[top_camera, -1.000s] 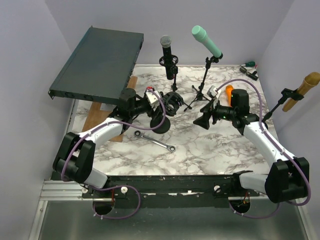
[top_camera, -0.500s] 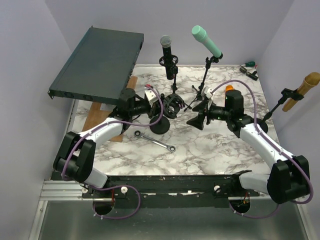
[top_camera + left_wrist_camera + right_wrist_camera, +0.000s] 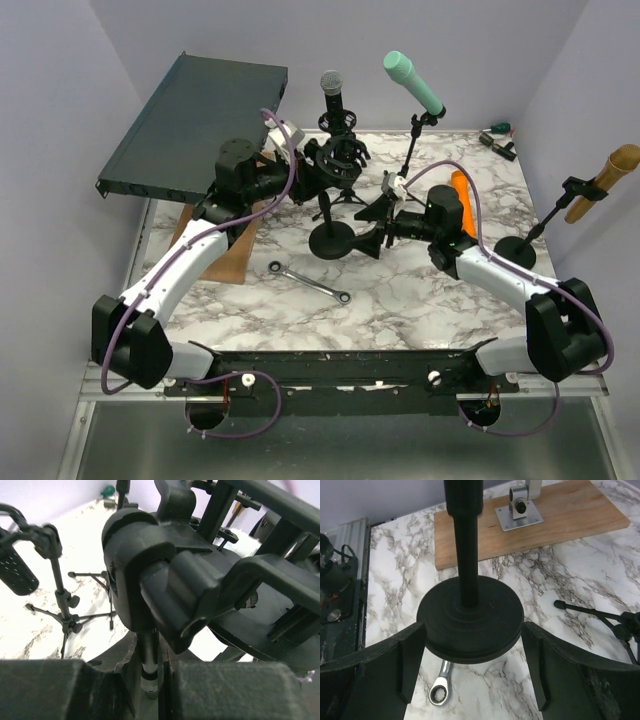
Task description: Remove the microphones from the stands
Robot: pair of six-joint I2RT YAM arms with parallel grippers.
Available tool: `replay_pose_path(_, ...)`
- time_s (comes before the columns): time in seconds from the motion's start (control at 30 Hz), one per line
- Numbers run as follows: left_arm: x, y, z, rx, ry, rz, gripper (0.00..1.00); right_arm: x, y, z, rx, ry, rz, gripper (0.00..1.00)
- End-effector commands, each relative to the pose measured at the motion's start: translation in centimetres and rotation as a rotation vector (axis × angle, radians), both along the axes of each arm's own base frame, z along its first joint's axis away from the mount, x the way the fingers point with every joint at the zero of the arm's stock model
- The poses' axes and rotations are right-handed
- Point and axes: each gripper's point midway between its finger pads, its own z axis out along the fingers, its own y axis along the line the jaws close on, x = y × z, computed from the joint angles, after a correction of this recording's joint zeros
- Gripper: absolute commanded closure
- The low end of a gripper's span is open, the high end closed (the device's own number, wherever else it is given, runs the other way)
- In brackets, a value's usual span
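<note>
The left hand (image 3: 150,677) is clamping fully shut on the upright pole (image 3: 148,652) of a round-based stand, just under its clamp head. The right hand (image 3: 472,650) is gaping wide and gripping nothing, straddling that stand's base (image 3: 447,630) above the tabletop (image 3: 420,300). The black microphone (image 3: 333,95) is standing with its long axis vertical in a tripod stand (image 3: 347,196), just far of the left hand. That makes the left hand likely the nearer one for lifting it.
</note>
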Motion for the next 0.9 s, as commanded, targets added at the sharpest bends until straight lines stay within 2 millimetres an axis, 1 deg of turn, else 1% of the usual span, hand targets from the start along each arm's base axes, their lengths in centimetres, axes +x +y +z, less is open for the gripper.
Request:
replay_pose_path(0.0,-1.7,0.8,5.9,-0.111,-0.032,0.041,1.0,-0.3,1.8,2.4,0.092,-0.024,0.057,0.16)
replay_pose_path(0.13,-2.7,-0.1,6.3,-0.125,-0.038,0.022,1.0,-0.5,2.5,3.3,0.131,-0.006,0.076,0.16)
replay_pose_path(0.23,-2.9,-0.7,6.3,-0.131,-0.026,0.019,1.0,-0.8,2.9,3.9,0.149,0.002,0.09,0.17)
replay_pose_path(0.33,-3.1,-1.1,6.2,-0.133,-0.019,0.018,1.0,-1.0,3.1,4.0,0.148,0.0,0.094,0.17)
replay_pose_path(0.47,-3.3,-1.3,6.6,-0.144,-0.012,0.022,1.0,-1.3,3.4,3.5,0.141,0.018,0.106,0.23)
replay_pose_path(0.63,-3.4,-1.4,7.1,-0.165,-0.001,0.025,1.0,-2.2,4.1,2.7,0.13,0.05,0.141,0.41)
replay_pose_path(0.77,-3.7,-1.5,7.2,-0.179,0.016,0.015,1.0,-2.5,4.6,2.4,0.118,0.065,0.163,0.62)
replay_pose_path(0.8,-3.9,-1.6,7.2,-0.18,0.018,0.008,1.0,-2.5,4.7,2.5,0.119,0.069,0.166,0.69)
replay_pose_path(0.87,-4.3,-1.6,7.1,-0.183,0.017,-0.007,1.0,-2.6,4.7,3.0,0.121,0.065,0.175,0.89)
